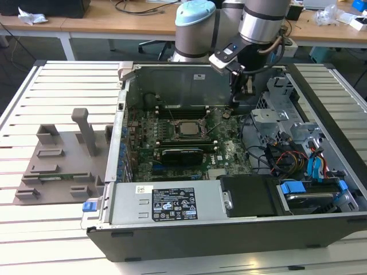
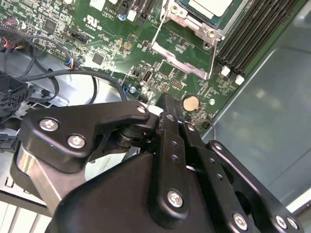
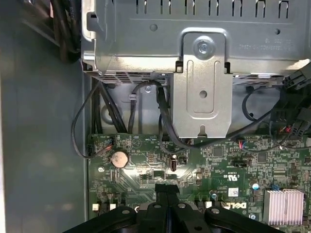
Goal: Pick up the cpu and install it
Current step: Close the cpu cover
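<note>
Slatted white table [image 1: 57,86] under an open computer case [image 1: 229,235], lying on its side with the green circuit board [image 1: 229,153] facing up; wooden desks in the background. Grey tray [image 1: 57,166] on the table at the exterior view's left, outside the case. Power supply [image 1: 126,206] along the near wall of the case, drive cage [image 1: 287,123] and coloured cables [image 1: 287,157] at the exterior view's right. Arm [image 1: 261,23] reaches down into the case from the far side. Claw [image 1: 234,98]: pressed together and pinching nothing, the two fingers [image 3: 161,191] meeting along a thin seam in the first wrist view; it hangs just above the board near the far wall of the case, close to a coin battery [image 3: 119,158]. Cpu [image 1: 186,127]: seated in its socket at the middle of the board, towards the exterior view's left of the claw and apart from it, with bare board between. It lies flat, silver-grey metal top upward; it is square, so no long axis stands out, and its edges run parallel to the memory slots [image 2: 252,29] beside it. In the second wrist view a silver metal frame [image 2: 182,60] lies between the cpu and the coin battery, with the claw just on the near side of the battery
</note>
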